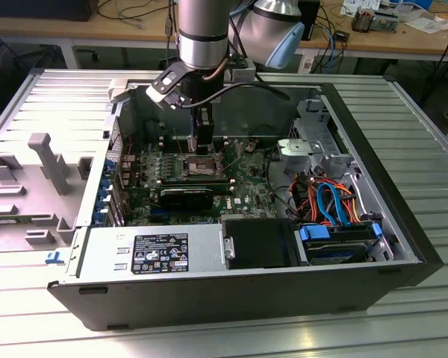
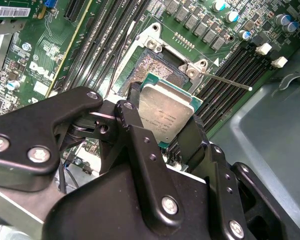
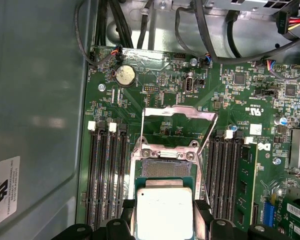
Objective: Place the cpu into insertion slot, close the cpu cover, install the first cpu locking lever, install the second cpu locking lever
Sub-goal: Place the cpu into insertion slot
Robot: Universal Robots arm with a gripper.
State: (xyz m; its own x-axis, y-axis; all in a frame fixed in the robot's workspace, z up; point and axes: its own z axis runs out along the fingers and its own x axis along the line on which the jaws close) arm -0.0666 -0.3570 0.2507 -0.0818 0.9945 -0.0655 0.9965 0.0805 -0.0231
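We see a silver-grey cylindrical arm segment [image 1: 203, 41] ringed by black bands. Beside it, toward the exterior view's right, is a rounded grey joint [image 1: 269, 26] with a pale blue cap [image 1: 287, 46]. A black cable [image 1: 263, 87] loops off the wrist. In the second wrist view our matt black gripper [image 2: 165, 117] shows angular linked bars, round silver screws [image 2: 39, 154] and slim black fingers [image 2: 189, 140].

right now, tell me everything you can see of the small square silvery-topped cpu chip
The small flat square cpu has a dull silvery-grey metal top with faint print and a thin green edge. The gripper's black fingers clamp two opposite sides. It is held roughly level over the square tan-gold insertion slot, hiding part of it, apparently not yet seated; whether it touches the slot I cannot tell.
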